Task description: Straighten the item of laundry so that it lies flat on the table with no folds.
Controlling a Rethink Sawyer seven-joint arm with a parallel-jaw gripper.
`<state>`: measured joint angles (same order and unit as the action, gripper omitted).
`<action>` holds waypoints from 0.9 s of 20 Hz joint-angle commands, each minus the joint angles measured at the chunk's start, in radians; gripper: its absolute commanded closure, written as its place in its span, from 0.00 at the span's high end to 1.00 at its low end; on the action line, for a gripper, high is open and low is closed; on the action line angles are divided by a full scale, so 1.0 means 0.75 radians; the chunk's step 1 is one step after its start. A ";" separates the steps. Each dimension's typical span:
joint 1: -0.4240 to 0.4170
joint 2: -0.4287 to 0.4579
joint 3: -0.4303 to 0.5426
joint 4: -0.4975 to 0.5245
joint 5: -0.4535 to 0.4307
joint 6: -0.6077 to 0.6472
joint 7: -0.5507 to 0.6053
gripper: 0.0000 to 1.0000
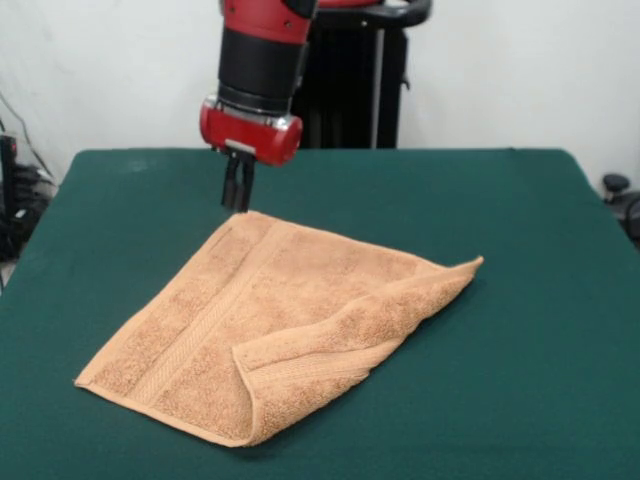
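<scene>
Just below gripper (237, 203): towel (275, 325) corner.

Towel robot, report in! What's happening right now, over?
Gripper shut, at towel's far corner. Towel not flat: one side folded over. Table holds nothing else, over.

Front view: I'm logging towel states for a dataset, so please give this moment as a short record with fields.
item: orange-tan towel on the green table
lie: spread as a diamond, not flat
fold: the right-hand part is doubled back over the middle, its free edge running from the right tip to the near edge
border band: visible along the left side
gripper: at the towel's far corner, fingers close together, pointing down
contact: cannot tell whether it grips the corner
task state: fold not yet undone
</scene>
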<state>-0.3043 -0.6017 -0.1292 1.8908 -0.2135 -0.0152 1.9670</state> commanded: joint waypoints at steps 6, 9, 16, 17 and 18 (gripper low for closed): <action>0.066 0.183 0.189 -0.273 0.145 0.124 0.156 0.00; 0.070 0.200 0.188 -0.313 0.160 0.145 0.150 0.00; 0.031 0.211 0.218 -0.377 0.155 0.200 0.103 0.00; 0.023 0.214 0.225 -0.387 0.151 0.208 0.096 0.00; 0.019 0.216 0.228 -0.397 0.149 0.215 0.093 0.00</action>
<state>-0.2968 -0.4744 -0.0956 1.6769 -0.1465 0.0098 1.9670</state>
